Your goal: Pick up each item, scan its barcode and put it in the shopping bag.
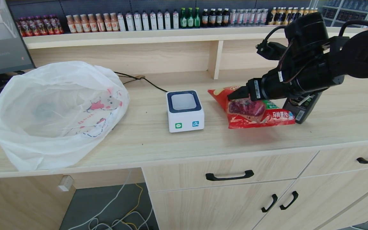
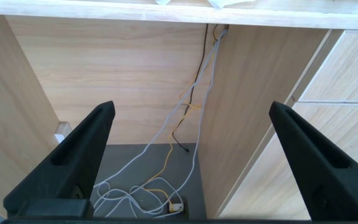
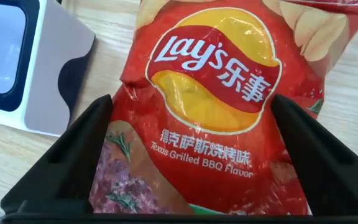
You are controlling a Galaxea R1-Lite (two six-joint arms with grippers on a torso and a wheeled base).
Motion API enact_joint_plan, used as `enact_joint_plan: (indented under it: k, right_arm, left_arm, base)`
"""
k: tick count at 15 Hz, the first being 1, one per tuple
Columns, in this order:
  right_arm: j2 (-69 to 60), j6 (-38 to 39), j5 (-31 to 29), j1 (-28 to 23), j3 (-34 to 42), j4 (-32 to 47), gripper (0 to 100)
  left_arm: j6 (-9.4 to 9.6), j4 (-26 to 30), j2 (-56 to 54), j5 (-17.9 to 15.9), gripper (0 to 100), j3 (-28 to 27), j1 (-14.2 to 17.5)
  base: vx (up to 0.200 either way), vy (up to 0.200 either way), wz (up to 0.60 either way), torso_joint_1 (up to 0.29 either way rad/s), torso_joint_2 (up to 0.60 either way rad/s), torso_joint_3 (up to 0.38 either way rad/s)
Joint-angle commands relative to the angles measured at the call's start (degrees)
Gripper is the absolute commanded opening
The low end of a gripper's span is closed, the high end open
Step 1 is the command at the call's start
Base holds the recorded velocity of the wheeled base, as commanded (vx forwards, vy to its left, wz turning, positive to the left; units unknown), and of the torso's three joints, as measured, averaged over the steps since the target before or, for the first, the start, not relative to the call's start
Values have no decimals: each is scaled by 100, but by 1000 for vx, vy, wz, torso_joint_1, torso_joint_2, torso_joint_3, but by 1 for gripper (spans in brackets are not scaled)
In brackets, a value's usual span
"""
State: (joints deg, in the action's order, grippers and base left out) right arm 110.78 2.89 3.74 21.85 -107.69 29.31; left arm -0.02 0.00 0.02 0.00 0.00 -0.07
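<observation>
A red bag of chips (image 1: 254, 110) lies flat on the wooden counter (image 1: 145, 140), just right of the white barcode scanner (image 1: 185, 110). My right gripper (image 1: 237, 93) hovers low over the bag's left part; in the right wrist view it (image 3: 191, 168) is open, one finger on each side of the chips bag (image 3: 210, 93), with the scanner (image 3: 17, 68) beside it. A dark box with a barcode (image 1: 302, 108) by the bag is part of my right arm. The white plastic shopping bag (image 1: 56, 111) gapes open at the counter's left. My left gripper (image 2: 191, 168) hangs open below the counter.
A raised shelf with a row of bottles (image 1: 171, 19) runs along the back, and a monitor (image 1: 2, 38) stands at the back left. A black cable (image 1: 145, 80) runs behind the scanner. Drawers (image 1: 228, 175) sit under the counter's front edge; loose cables (image 2: 160, 180) lie on the floor.
</observation>
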Motion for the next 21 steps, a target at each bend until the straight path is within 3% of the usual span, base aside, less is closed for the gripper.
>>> enact_joint_plan:
  k: [1,5,15,21]
  right_arm:
    - [111,-16,12,48,29,5,100]
    - [287,-131,74,48,-15,14,100]
    - [761,-131,74,-189,-690,1271,100]
    - [963,-122,136,-163,-690,1279,100]
  left_arm:
    - [-6,0,-2,0,100,0,-1]
    - [2,0,-2,0,100,0,-1]
    - [-6,0,-2,0,100,0,-1]
    - [-6,0,-2,0,100,0,-1]
  base:
    - [0,0,0,0,0,0]
    - [0,0,0,0,0,0]
    - [0,0,0,0,0,0]
    - [0,0,0,0,0,0]
